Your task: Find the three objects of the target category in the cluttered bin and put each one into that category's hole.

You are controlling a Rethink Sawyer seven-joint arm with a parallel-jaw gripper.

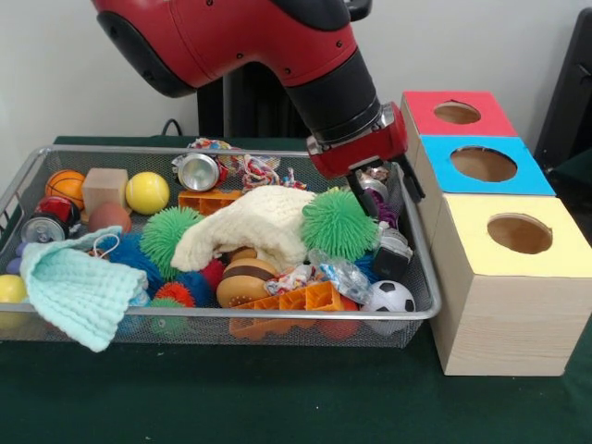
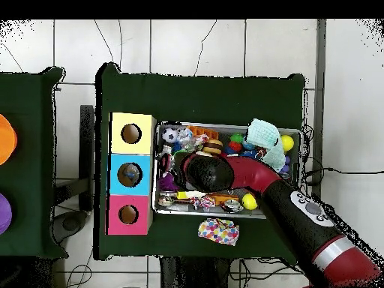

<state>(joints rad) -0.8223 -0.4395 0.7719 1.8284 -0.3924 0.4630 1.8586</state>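
Note:
My gripper (image 1: 381,188) hangs low inside the right end of the wire bin (image 1: 222,313), right over a small silvery object (image 1: 373,185) and beside a green spiky ball (image 1: 338,222). In the overhead view the arm (image 2: 225,174) covers the gripper and the middle of the bin (image 2: 229,214). Right of the bin stand three wooden boxes with holes: red (image 1: 458,113), blue (image 1: 483,164) and yellow (image 1: 518,231). Something shows inside the blue box's hole (image 2: 130,175) from above.
The bin holds a cream knitted cloth (image 1: 254,222), mint cloth (image 1: 79,287), second green spiky ball (image 1: 169,236), soccer ball (image 1: 388,298), yellow ball (image 1: 147,192), basketball (image 1: 65,185), wooden block (image 1: 104,188), cans and orange plastic pieces. A dotted cloth (image 2: 218,231) lies outside the bin.

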